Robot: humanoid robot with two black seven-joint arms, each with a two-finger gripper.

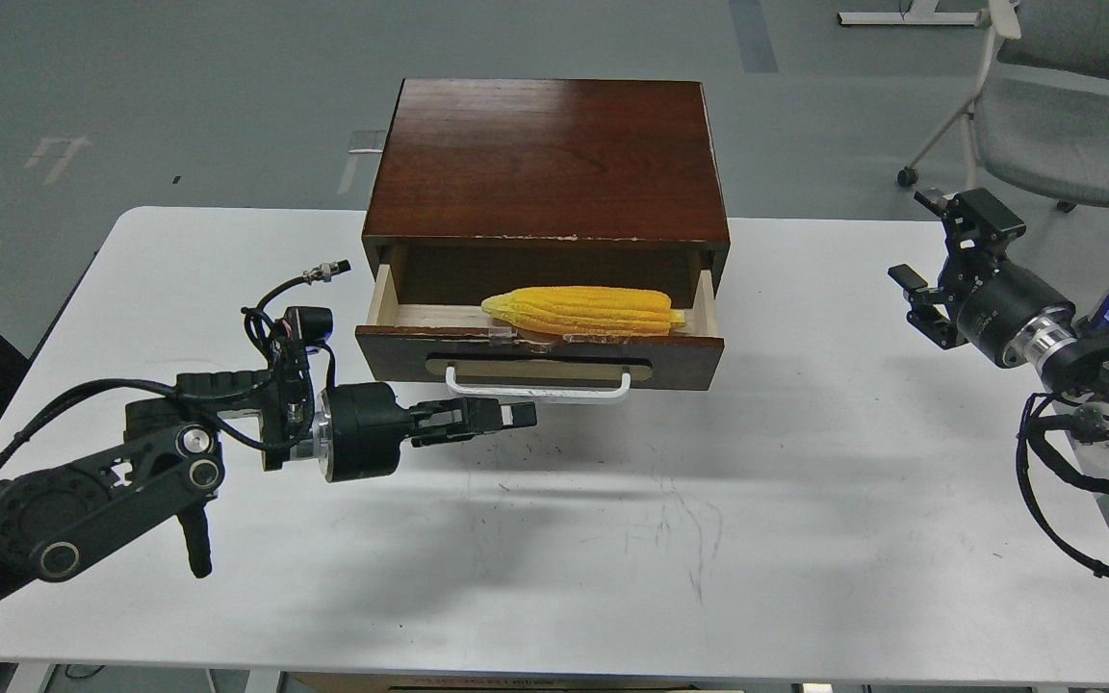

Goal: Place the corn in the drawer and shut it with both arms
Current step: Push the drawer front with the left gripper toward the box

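Head view, largest first. White desk [805, 500], scuffed, carries a dark wooden cabinet [545, 159] toward its far edge. Drawer [540, 358] pulled partway out, pale wood inside, top edge of the front chipped. Likely stiff and light on its runners; a square push on the flat front either side of the handle should seat it, while a one-sided push might rack it.

Left arm [83, 500] reaches in low; right arm [1074, 356] held well off to the side.

Corn [581, 310] lies lengthwise inside the drawer along the front wall, its near side seeming to ride on the front's top edge. Looks like a light, hard plastic cob, ribbed enough not to slip; best held across the middle. It may need nudging down so it clears the cabinet opening.

White bar handle [537, 387] on brass plate, untouched.

Left end effector [514, 415] just below the handle, fingers together, holding nothing. Right end effector [930, 265] fingers apart, empty.
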